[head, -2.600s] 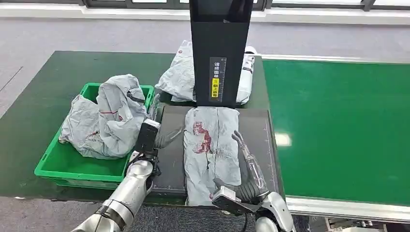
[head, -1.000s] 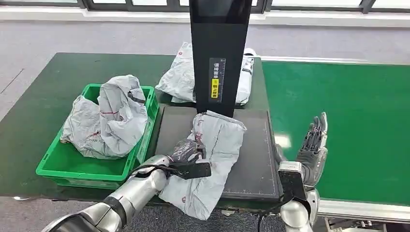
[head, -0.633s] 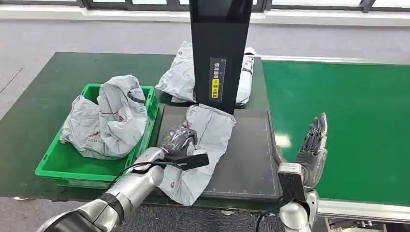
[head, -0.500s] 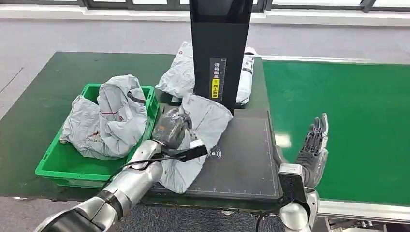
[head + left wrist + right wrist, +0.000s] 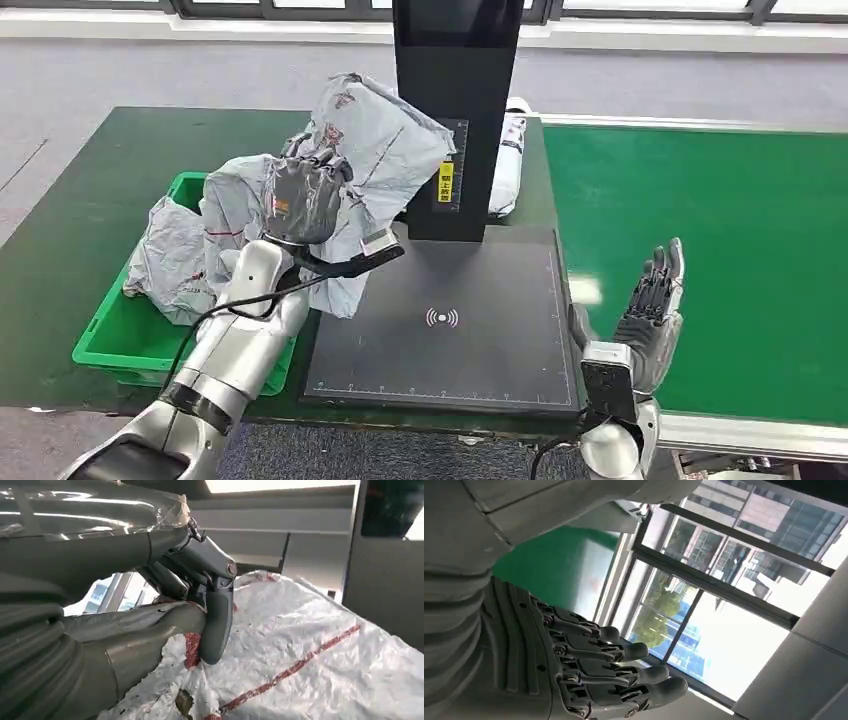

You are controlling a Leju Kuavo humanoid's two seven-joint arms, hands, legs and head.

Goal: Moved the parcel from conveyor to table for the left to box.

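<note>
While airborne, parcel (image 5: pixel 375 140) in left hand (image 5: pixel 305 195)

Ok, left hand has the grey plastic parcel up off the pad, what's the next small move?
Probably carry it further left and lower it over the green plastic crate. The left hand holds the grey plastic parcel in the air beside the black scanner post, above the crate's right edge, where other grey bags already lie.

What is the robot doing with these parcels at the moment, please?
The robot's left hand holds a grey parcel lifted above the table, over the edge of the green bin, which already holds other grey bags. The black scanning pad lies bare. The right hand is open and raised beside the green conveyor, holding nothing.
</note>
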